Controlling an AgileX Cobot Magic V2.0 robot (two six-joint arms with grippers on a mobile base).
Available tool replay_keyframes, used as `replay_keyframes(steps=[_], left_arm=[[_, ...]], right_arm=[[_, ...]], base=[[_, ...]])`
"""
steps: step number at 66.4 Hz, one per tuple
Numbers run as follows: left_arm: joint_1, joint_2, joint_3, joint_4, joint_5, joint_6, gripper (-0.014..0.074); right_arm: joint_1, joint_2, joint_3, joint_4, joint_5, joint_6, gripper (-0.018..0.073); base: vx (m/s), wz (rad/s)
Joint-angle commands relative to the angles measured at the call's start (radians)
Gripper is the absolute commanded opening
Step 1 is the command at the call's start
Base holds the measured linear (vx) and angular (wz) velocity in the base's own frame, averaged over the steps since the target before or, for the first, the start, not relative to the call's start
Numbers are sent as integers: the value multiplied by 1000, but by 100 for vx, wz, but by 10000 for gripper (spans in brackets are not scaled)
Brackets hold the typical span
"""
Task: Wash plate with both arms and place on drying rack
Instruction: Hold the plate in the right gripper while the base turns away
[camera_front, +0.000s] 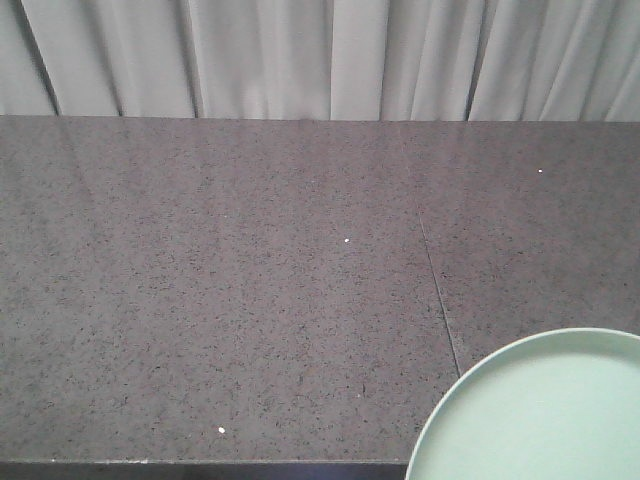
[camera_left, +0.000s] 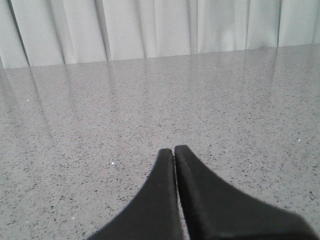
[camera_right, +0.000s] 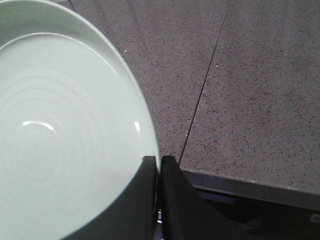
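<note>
Clamping jaws on the rim of the plate (camera_right: 65, 125) alone, the right gripper (camera_right: 158, 160) risks it pivoting loose onto the bench (camera_right: 250, 100); left gripper (camera_left: 173, 150) jaws closed, empty.

Soft even light, faint glare on the plate (camera_right: 65, 130), slightly blurry

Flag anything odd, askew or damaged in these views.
Nothing looks damaged or spilled. The plate seems to overhang the countertop's front edge, pinched at its rim by the right end effector. A few white specks dot the stone. The left end effector is shut on nothing.
</note>
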Motion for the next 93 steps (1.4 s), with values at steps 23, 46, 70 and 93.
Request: replay_keyframes(steps=[23, 46, 70, 93], left_arm=[[-8, -14, -26, 0, -75, -7, -6], [-8, -14, -26, 0, -75, -7, -6], [-8, -14, -26, 0, -75, -7, -6], [-8, -14, -26, 0, -75, -7, -6]], right_arm=[[-5, 17, -23, 12, -65, 0, -1], [-5, 17, -23, 12, -65, 0, -1], [-5, 17, -23, 11, -65, 0, -1], [-5, 17, -23, 11, -65, 0, -1]], base=[[0, 0], [0, 0], [0, 0], [-2, 5]])
